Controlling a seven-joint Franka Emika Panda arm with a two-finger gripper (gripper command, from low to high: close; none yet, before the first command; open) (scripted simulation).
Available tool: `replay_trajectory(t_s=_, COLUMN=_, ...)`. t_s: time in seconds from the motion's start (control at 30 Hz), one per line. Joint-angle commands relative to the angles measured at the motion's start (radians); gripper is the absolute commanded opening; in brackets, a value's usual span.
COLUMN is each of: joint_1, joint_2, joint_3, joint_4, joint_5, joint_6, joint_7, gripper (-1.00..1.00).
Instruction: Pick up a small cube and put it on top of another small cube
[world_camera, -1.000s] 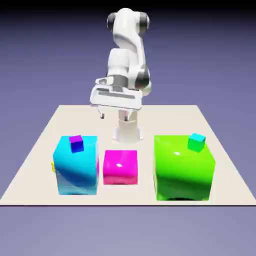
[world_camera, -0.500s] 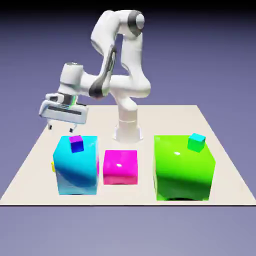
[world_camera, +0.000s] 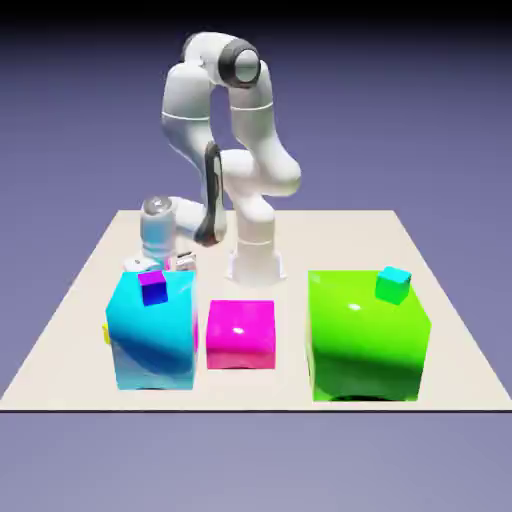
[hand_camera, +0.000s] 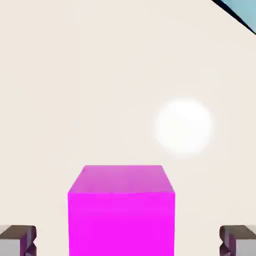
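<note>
In the hand view, the small cube (hand_camera: 121, 210), glossy magenta, sits on the pale table between my fingertips. My gripper (hand_camera: 128, 241) is open around it, with a grey fingertip (hand_camera: 18, 240) well clear on each side and not touching. In the exterior view the hand (world_camera: 158, 240) is down low behind the big cyan block (world_camera: 152, 335), which hides the magenta cube and my fingertips. The other small cube (world_camera: 153, 288), dark blue with a purple top, rests on top of that cyan block.
A larger magenta block (world_camera: 240, 333) stands beside the cyan block. A big green block (world_camera: 365, 335) at the exterior view's right carries a tiny teal cube (world_camera: 393, 283). A small yellow piece (world_camera: 105, 333) shows at the cyan block's left side.
The arm swung toward the exterior view's left and then came down behind the cyan block. The jaws stayed open throughout.
</note>
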Motion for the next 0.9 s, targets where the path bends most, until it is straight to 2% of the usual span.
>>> replay_trajectory(t_s=0.0, joint_1=-0.006, joint_2=0.036, joint_3=0.007, joint_4=0.006, joint_5=0.006, joint_6=0.031, joint_7=-0.001, gripper=0.00)
replay_trajectory(t_s=0.03, joint_1=-0.008, joint_2=0.046, joint_3=0.009, joint_4=0.007, joint_5=0.008, joint_6=0.039, joint_7=-0.002, gripper=0.00)
replay_trajectory(t_s=0.07, joint_1=-0.008, joint_2=0.046, joint_3=0.009, joint_4=0.007, joint_5=0.008, joint_6=0.039, joint_7=-0.002, gripper=-1.00)
replay_trajectory(t_s=0.4, joint_1=0.046, joint_2=-0.280, joint_3=-0.058, joint_4=-0.044, joint_5=-0.049, joint_6=-0.237, joint_7=0.011, gripper=-1.00)
replay_trajectory(t_s=0.47, joint_1=0.048, joint_2=-0.290, joint_3=-0.060, joint_4=-0.046, joint_5=-0.050, joint_6=-0.246, joint_7=0.011, gripper=-1.00)
replay_trajectory(t_s=0.5, joint_1=0.023, joint_2=-0.293, joint_3=-0.055, joint_4=-0.019, joint_5=-0.067, joint_6=-0.273, joint_7=0.040, gripper=-1.00)
replay_trajectory(t_s=0.87, joint_1=0.260, joint_2=-0.358, joint_3=-0.136, joint_4=0.379, joint_5=-0.020, joint_6=-0.722, joint_7=0.137, gripper=-1.00)
